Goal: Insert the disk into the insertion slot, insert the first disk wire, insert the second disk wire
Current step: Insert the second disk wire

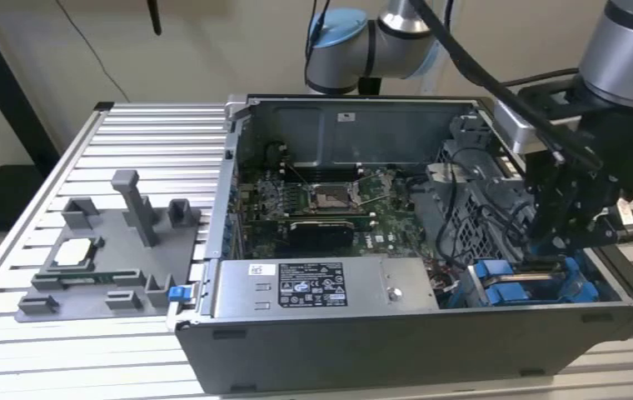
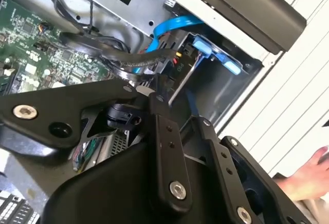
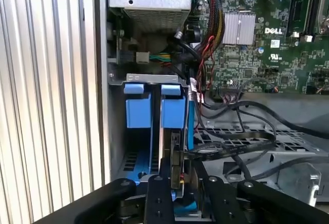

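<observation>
We judge the tool (image 1: 559, 254) at the slot (image 3: 169, 147), seating the disk (image 3: 177, 157); its grip we cannot tell.

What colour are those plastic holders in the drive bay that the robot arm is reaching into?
Bright blue. The drive holders show best in the first wrist view, beside the gripper.

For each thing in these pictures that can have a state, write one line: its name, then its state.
computer case: side panel off, interior exposed.
insertion slot: in the drive cage with blue carriers, the arm's tool reaching down at it.
gripper: lowered into the case at the drive cage; fingers unclear.
processor socket: uncovered on the motherboard.
cables: loose, draped over the cage.
grey fixture: on the table beside the case, a chip resting in it.
</observation>
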